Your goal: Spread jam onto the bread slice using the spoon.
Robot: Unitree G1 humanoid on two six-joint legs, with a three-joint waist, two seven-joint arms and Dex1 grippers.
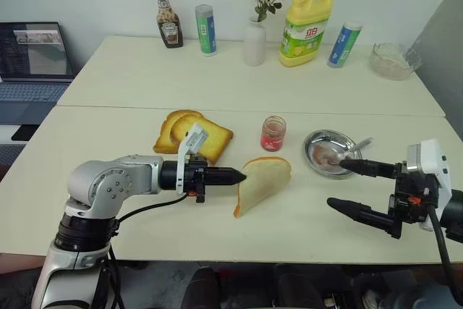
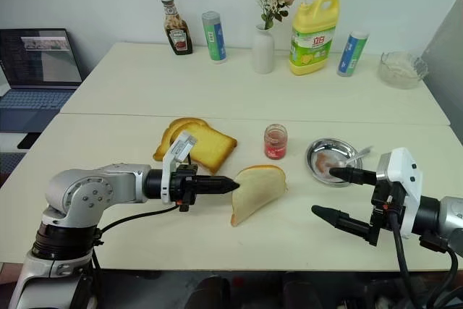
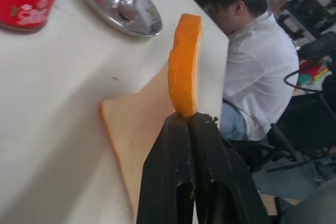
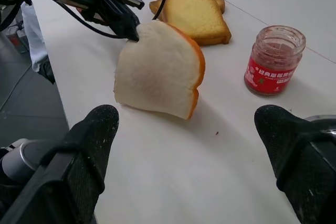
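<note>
Left gripper (image 1: 240,176) clamped on the bread slice (image 1: 262,182), which stands tilted up on the surface (image 1: 130,77).

The left gripper's 2 black fingers are pressed together on the slice's crust edge, holding it propped at a slant with its lower corner on the surface, in front of the jam jar (image 1: 273,133) and just right of the 2 darker toasted slices (image 1: 192,135). The right gripper (image 1: 347,186) hovers over the near right of the surface with its fingers spread wide apart, nothing between them. The spoon (image 1: 346,154) lies in the round steel dish (image 1: 331,153), to the right of the jar, handle resting over the rim, with a pinkish smear inside the dish.
</note>
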